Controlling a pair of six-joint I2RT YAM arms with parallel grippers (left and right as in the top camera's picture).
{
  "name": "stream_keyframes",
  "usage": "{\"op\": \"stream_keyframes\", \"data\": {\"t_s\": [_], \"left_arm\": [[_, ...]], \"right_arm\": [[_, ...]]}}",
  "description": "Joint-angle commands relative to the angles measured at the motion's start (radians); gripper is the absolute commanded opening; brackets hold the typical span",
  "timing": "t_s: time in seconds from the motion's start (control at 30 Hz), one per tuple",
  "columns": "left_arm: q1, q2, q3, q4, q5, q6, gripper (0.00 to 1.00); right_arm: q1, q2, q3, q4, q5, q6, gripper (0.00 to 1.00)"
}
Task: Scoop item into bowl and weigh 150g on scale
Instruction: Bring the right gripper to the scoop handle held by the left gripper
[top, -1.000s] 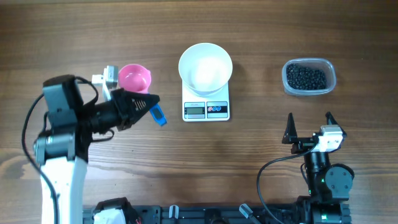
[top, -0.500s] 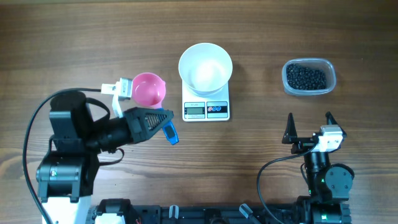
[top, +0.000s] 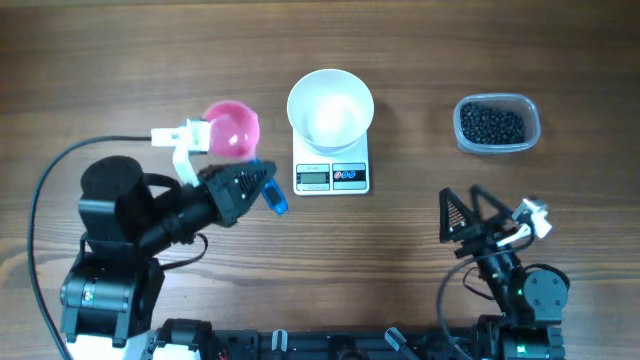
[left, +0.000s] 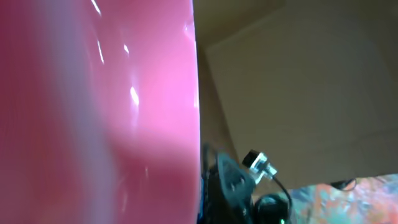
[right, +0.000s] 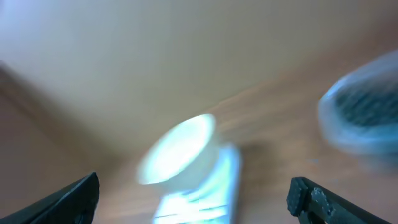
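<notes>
Wooden desk: left gripper (top: 262, 186), clamped on round pink plastic scoop (top: 232, 128), rises; open-jawed right gripper (top: 463, 212) swivelled; scooping unstarted.

Wood table (top: 120, 55) w/ scale (top: 331, 177) & bean tub (top: 534, 124)

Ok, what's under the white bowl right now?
The scale sits under the bowl; only its front strip with display and buttons shows. The rest of its top is covered.
</notes>
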Motion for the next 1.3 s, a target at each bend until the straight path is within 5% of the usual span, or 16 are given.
{"op": "stream_keyframes", "data": {"t_s": [0.0, 0.17, 0.3, 0.43, 0.8, 1.03, 1.27], "left_arm": [[-0.006, -0.008, 0.014, 0.142, -0.025, -0.107, 0.04], [-0.006, -0.008, 0.014, 0.217, -0.037, -0.208, 0.04], [-0.006, -0.008, 0.014, 0.233, -0.107, -0.306, 0.04], [-0.006, -0.008, 0.014, 0.277, -0.113, -0.352, 0.04], [-0.063, -0.008, 0.014, 0.256, -0.115, -0.352, 0.04], [-0.063, -0.005, 0.014, 0.348, -0.129, -0.355, 0.04], [-0.063, 0.006, 0.014, 0.475, -0.189, -0.508, 0.04]], "right_arm": [[0.005, -0.008, -0.001, 0.122, -0.213, 0.610, 1.00], [0.005, -0.008, 0.024, 0.479, -0.269, 0.680, 1.00], [0.005, 0.013, 0.150, 0.413, -0.266, 0.710, 1.00], [0.005, 0.093, 0.335, 0.198, -0.284, 0.619, 0.99], [0.005, 0.713, 1.112, -0.753, -0.305, -0.005, 1.00], [0.051, 0.903, 1.114, -0.665, -0.705, 0.079, 0.97], [0.315, 0.941, 1.114, -0.426, -0.531, 0.258, 0.97]]}}
